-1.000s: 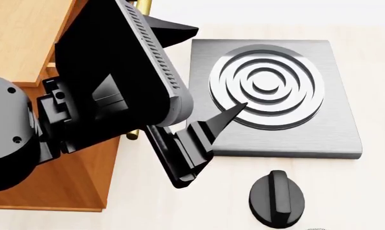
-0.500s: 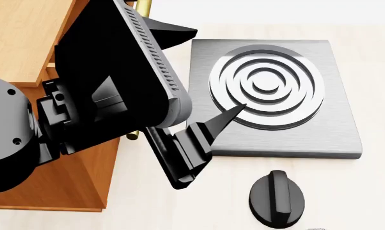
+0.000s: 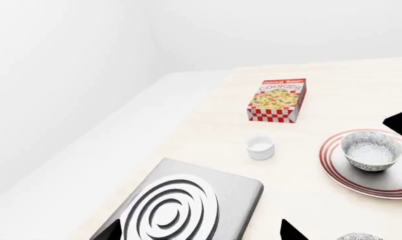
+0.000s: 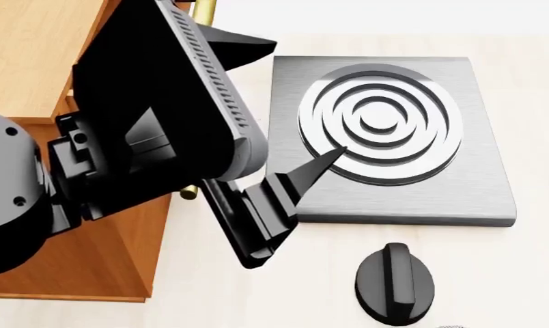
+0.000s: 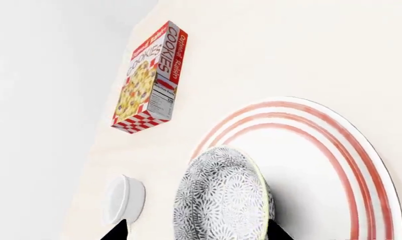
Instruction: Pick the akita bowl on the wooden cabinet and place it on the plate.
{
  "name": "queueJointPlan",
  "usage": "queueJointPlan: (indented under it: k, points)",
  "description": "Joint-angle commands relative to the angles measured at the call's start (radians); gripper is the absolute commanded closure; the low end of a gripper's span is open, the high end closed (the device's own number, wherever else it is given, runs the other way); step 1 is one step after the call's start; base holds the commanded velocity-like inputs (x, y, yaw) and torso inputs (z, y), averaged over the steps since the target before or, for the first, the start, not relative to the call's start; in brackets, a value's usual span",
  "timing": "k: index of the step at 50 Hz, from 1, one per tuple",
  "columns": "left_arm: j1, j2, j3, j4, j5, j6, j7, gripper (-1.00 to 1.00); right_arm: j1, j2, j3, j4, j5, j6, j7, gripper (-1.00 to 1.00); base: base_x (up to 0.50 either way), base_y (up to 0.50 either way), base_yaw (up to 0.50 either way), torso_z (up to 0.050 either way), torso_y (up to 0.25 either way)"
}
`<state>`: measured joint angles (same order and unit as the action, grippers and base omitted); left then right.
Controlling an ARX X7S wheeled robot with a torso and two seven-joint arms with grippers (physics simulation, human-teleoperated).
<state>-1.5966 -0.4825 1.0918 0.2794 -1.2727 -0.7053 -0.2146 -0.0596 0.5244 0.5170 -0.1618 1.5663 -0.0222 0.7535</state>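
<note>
White-and-grey akita bowl (image 3: 370, 150) sits on the plate (image 3: 334, 167), so placing looks done; left fingers (image 4: 284, 102) spread empty; right's unclear

Head view looks steeply down; both wrist views share the plate (image 3: 341, 172), right closer

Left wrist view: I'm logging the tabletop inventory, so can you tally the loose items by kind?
Patterned bowls: 2, one on the plate, one cut off by the frame edge
Plate: 1
Plain white cup: 1
Cookie box: 1
Total: 5
</note>
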Motion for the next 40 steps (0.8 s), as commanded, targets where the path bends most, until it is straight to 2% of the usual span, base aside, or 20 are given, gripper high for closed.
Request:
queueJointPlan:
  k: [1,40]
  points:
    - [0.005,-0.007,-0.001,0.005,0.0,0.002,-0.003,-1.0,-0.041,0.035,0.064,-0.184,0.009,-0.007,0.058,-1.0,0.0,0.0,0.0,0.0,0.0]
    - [-0.005,-0.012,-0.011,0.014,-0.015,-0.005,-0.013,-1.0,-0.068,0.177,0.219,-0.57,0.026,0.007,0.228,-1.0,0.0,0.0,0.0,0.0,0.0]
